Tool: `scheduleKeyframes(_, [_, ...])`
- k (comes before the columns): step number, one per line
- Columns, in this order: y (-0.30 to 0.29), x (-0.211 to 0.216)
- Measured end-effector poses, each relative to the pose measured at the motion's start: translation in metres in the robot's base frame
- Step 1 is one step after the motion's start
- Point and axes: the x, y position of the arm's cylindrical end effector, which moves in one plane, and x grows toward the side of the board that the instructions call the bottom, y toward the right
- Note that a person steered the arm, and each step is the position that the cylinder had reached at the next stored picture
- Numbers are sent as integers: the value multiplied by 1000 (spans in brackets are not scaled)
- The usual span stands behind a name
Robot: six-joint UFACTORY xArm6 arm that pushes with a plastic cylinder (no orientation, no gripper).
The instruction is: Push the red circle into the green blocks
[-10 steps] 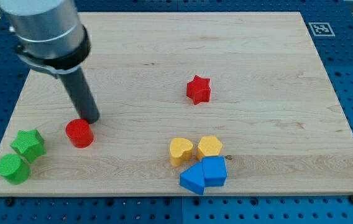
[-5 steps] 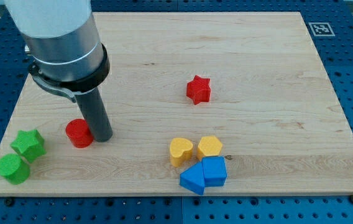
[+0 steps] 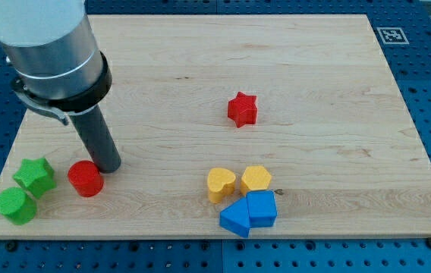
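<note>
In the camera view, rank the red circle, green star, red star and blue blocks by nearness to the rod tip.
From my tip:
1. Red circle, just to the view's lower left.
2. Green star, farther left.
3. Red star, upper right.
4. Blue blocks, lower right.

You see two red blocks: a red circle point(image 3: 85, 179) and a red star point(image 3: 242, 109). You see two green blocks: a green star point(image 3: 35, 176) and a green circle point(image 3: 14, 205). You see two yellow blocks: a yellow heart point(image 3: 220, 183) and a yellow hexagon point(image 3: 256, 179). You see two blue blocks point(image 3: 249, 212).

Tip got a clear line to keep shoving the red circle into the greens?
Probably yes. My tip sits against the red circle on its upper-right side, and nothing lies between the circle and the green star or green cylinder.
</note>
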Motion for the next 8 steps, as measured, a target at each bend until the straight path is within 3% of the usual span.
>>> scheduleKeyframes(8, [-1,18])
